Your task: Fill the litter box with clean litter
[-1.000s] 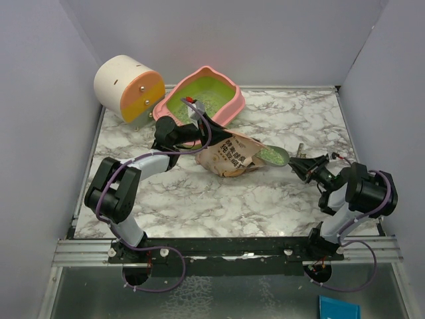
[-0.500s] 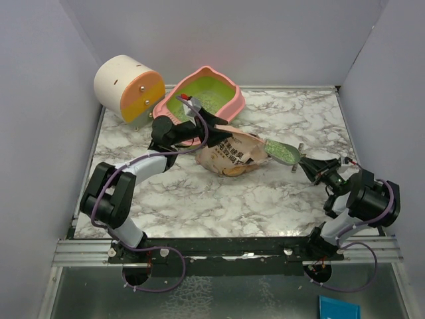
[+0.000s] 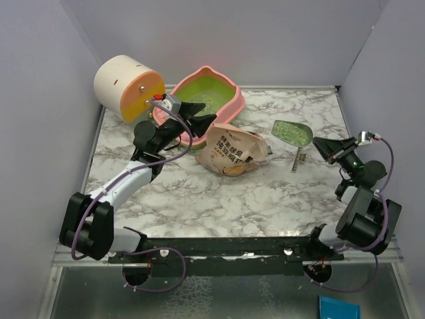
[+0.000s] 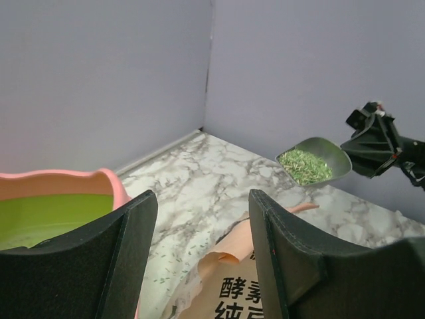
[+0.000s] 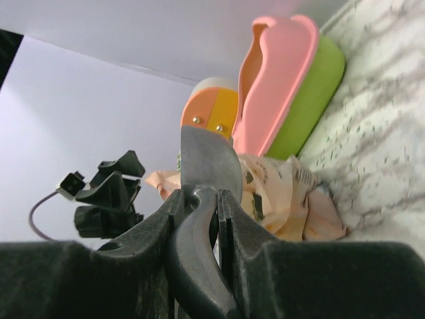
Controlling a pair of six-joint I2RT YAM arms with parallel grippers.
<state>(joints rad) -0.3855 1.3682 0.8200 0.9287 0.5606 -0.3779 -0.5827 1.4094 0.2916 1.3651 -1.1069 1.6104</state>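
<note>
The litter box (image 3: 236, 100), pink with a lime-green inside, stands at the back with some clean litter (image 3: 211, 104) in it; its rim (image 4: 80, 181) shows in the left wrist view. My left gripper (image 3: 198, 114) hangs open and empty between the box and the tan bag (image 3: 232, 149), above the bag's torn mouth (image 4: 265, 279). My right gripper (image 3: 320, 143) is shut on the handle of the grey metal scoop (image 3: 292, 133), held in the air right of the bag. Pale green litter (image 4: 304, 165) fills the scoop. From the right wrist I see the scoop's underside (image 5: 207, 159).
A cream-and-orange cylinder (image 3: 126, 86) lies at the back left, touching the litter box. Loose grains (image 4: 166, 246) are scattered on the marble table (image 3: 219, 193) by the box. Grey walls close in the left, back and right sides.
My left gripper has opened, let go of the bag's mouth and drawn back up to the left. The right gripper has pulled the loaded scoop out of the bag, up and to the right.
</note>
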